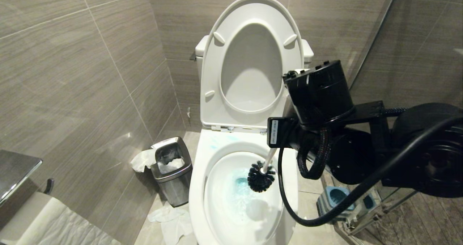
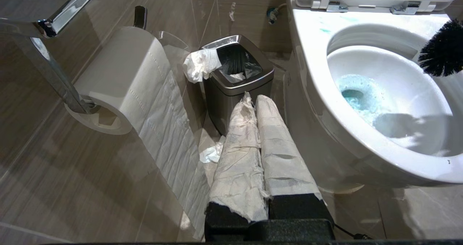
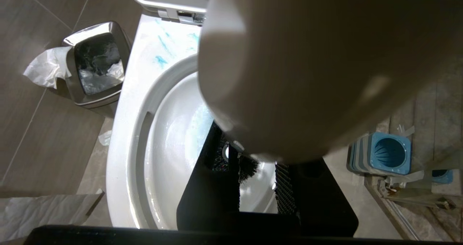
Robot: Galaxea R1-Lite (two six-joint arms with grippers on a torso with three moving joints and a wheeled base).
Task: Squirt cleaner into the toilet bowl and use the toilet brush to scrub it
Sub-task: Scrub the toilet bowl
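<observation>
Gripping the toilet brush high on its slim whitish handle, the right tool has its black fingers shut on the shaft, and the rounded handle tip looms large before the wrist camera. The bushy black bristle head hangs inside the toilet bowl, toward the bowl's right wall, over the teal-tinted water; whether the bristles touch the ceramic I cannot tell. The cleaner shows as a turquoise tint in the water and as pale blue smears on the broad rim near the hinges.

The left tool, its fingers wrapped in white paper and pressed together with nothing between them, hangs low beside the bowl, pointing toward the steel waste bin.

The brush looks light and stiff, though the long handle will likely lever against the grip once the bristles press on the bowl, so a firm hold well up the shaft suits it. Wet glazed ceramic is slick; the head may skid rather than bite.

Room is tight: the raised seat and lid stand close behind the arm, the glass partition lies to the right, and the blue-grey brush holder sits on the floor just beside the bowl. The basin itself gives the freest sweep.
</observation>
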